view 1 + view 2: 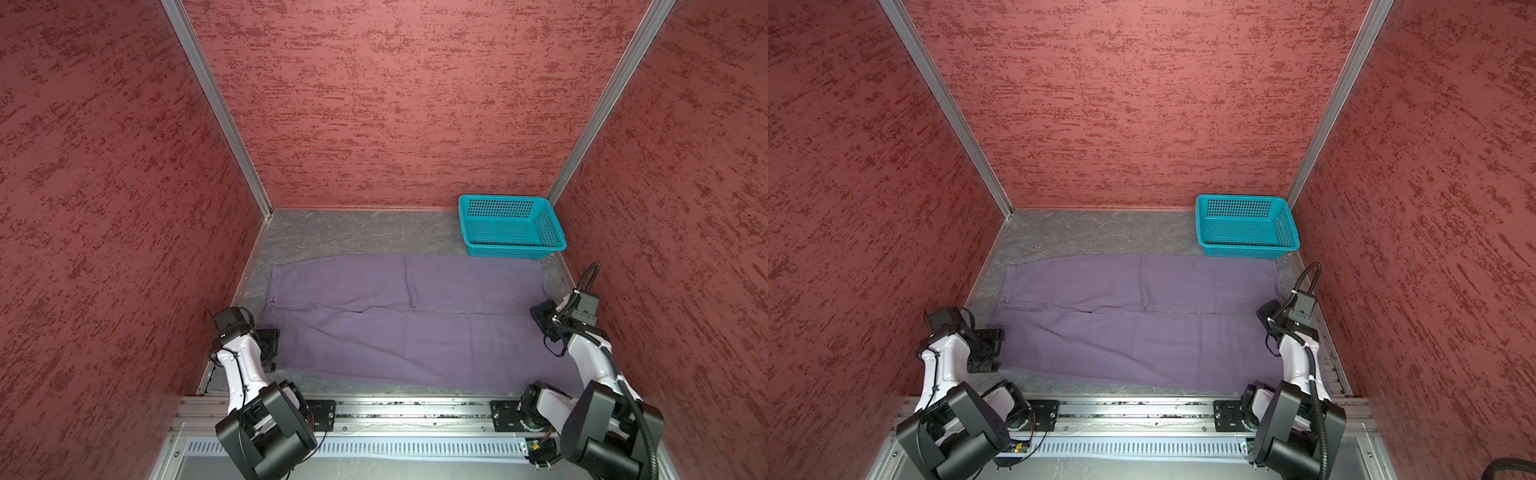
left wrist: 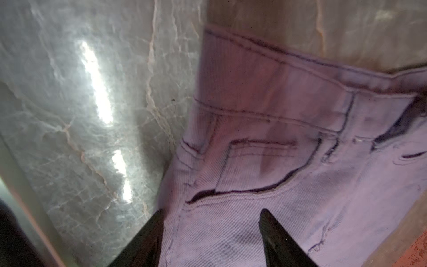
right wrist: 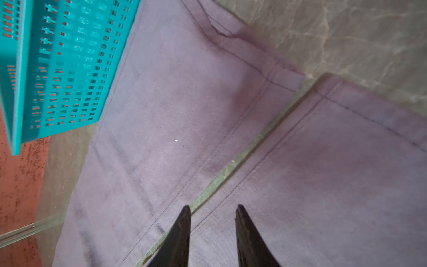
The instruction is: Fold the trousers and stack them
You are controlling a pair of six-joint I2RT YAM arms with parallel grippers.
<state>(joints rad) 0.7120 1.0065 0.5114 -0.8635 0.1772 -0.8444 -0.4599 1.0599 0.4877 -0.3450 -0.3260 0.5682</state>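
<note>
Long, soft, muted-purple cloth trousers [image 1: 399, 324] lie flat across the grey marbled surface [image 1: 353, 232], waist left, hems right, one leg behind the other. A teal perforated plastic basket [image 1: 511, 250] stands at the back right, just behind the far leg's hem. The left gripper [image 2: 211, 211] is over the waist, the right gripper [image 3: 213, 206] over the hems.

Both top views look down on the whole table [image 1: 357, 232] — wrist cameras close over trousers [image 2: 277, 104]
</note>
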